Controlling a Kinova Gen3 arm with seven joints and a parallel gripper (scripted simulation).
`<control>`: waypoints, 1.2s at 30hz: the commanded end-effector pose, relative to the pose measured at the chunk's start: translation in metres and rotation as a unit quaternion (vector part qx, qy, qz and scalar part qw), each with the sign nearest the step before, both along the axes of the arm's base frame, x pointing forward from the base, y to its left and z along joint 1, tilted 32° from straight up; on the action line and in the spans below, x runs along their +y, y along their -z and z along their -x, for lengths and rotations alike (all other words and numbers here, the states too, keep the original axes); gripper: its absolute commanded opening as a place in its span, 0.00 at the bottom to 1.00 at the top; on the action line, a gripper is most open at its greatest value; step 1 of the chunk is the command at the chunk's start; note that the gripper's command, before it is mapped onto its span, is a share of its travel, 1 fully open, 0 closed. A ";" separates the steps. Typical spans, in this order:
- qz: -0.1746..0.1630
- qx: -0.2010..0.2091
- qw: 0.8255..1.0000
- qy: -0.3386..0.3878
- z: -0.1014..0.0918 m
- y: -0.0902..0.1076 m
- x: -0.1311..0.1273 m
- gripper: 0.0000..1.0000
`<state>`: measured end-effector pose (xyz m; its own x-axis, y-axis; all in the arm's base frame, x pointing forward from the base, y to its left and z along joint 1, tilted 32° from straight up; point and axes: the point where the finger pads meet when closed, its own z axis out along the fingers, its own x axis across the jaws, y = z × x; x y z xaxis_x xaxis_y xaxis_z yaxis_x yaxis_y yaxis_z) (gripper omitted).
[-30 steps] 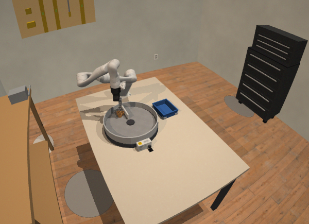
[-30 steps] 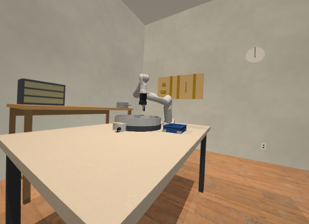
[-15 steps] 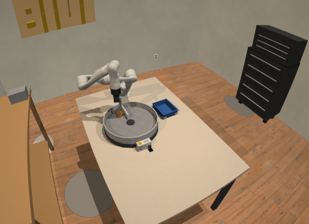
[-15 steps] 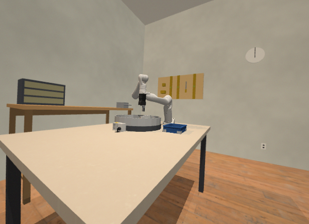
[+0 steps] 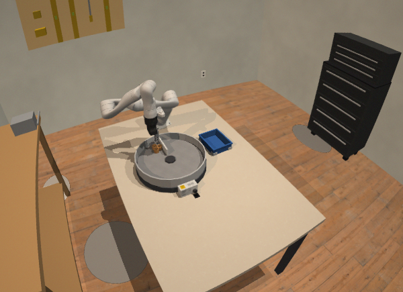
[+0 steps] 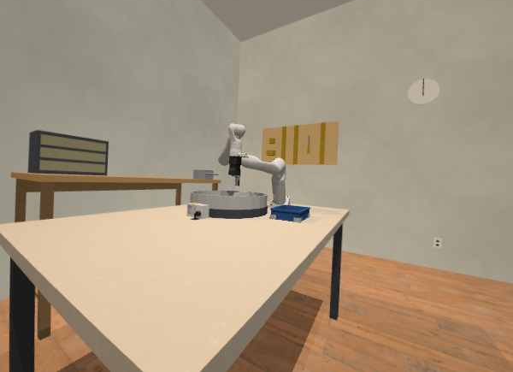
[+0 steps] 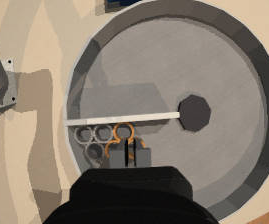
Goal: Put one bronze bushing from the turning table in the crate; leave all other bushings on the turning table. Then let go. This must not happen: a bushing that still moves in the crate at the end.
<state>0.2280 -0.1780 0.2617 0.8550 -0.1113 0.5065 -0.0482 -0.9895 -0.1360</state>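
The grey turning table [image 5: 170, 160] [image 7: 194, 112] stands on the bench, with a white fence bar [image 7: 121, 119] running from its dark hub to the rim. Several bushings lie against the bar near the rim. A bronze bushing [image 7: 125, 132] is there, with two more bronze ones [image 7: 112, 152] half hidden by my fingers and grey ones [image 7: 94, 135] beside them. The bronze ones also show in the top view [image 5: 156, 148]. My gripper [image 5: 156, 137] hangs just above them, its fingers close together with nothing held. It is above the rim in the exterior view [image 6: 236, 182]. The blue crate [image 5: 215, 141] is empty.
A white control box [image 5: 187, 188] sits at the table's front rim. The raised rim [image 6: 228, 197] rings the bushings.
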 end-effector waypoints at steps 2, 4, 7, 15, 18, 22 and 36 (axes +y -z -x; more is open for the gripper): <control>0.013 -0.003 1.000 -0.020 -0.001 0.000 -0.001 0.27; 0.038 -0.007 0.997 -0.061 -0.004 0.001 -0.002 0.27; 0.063 -0.011 0.993 -0.102 -0.007 0.003 -0.003 0.27; 0.063 -0.011 0.993 -0.102 -0.007 0.003 -0.003 0.27; 0.063 -0.011 0.993 -0.102 -0.007 0.003 -0.003 0.27; 0.071 -0.016 0.990 -0.123 -0.016 0.003 -0.010 0.27; 0.073 -0.018 0.989 -0.127 -0.018 0.002 -0.010 0.42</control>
<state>0.2464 -0.1882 0.2595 0.8269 0.1820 0.5320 0.2079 -0.9781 0.0116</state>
